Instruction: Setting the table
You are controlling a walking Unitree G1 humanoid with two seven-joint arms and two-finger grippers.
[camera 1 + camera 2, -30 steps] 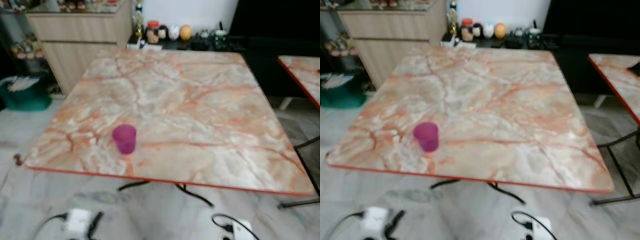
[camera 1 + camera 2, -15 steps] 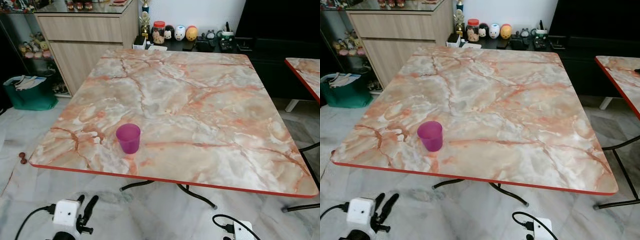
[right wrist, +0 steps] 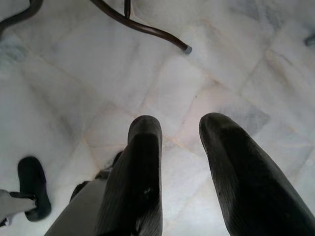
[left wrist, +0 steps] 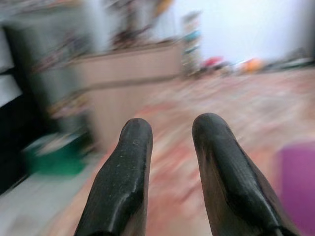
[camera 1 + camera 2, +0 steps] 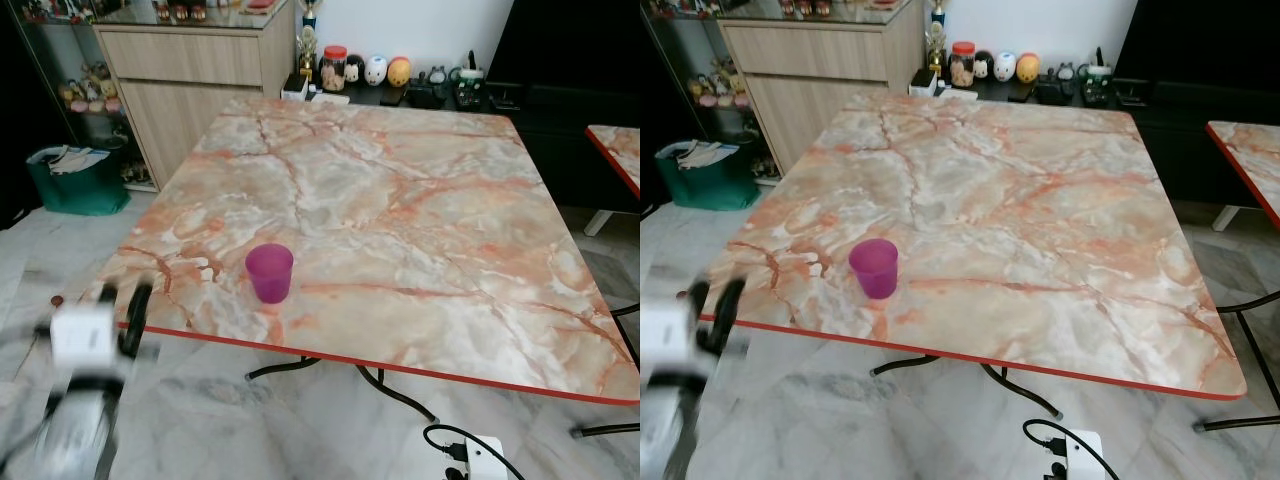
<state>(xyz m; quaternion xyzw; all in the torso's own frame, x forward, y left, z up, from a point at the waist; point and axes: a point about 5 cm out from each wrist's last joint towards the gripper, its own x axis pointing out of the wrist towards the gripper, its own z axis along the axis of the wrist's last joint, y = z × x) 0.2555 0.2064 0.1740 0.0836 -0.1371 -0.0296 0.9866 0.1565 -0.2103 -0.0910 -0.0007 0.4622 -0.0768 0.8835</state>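
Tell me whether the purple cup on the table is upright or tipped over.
Upright. The purple cup stands on its base on the marble table near the front edge, round open mouth facing up. Whether it holds anything cannot be told.

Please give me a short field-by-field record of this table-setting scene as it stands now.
table: marble-patterned top with red edge
cup: purple, upright, on the table near its front-left edge
left gripper: raised beside the table's front-left corner, blurred, fingers apart, holding nothing
right gripper: low, pointing at the tiled floor, fingers apart, holding nothing
cabinet: wooden, beyond the table's far-left corner
green bin: on the floor left of the cabinet
second table: partly in view on the right
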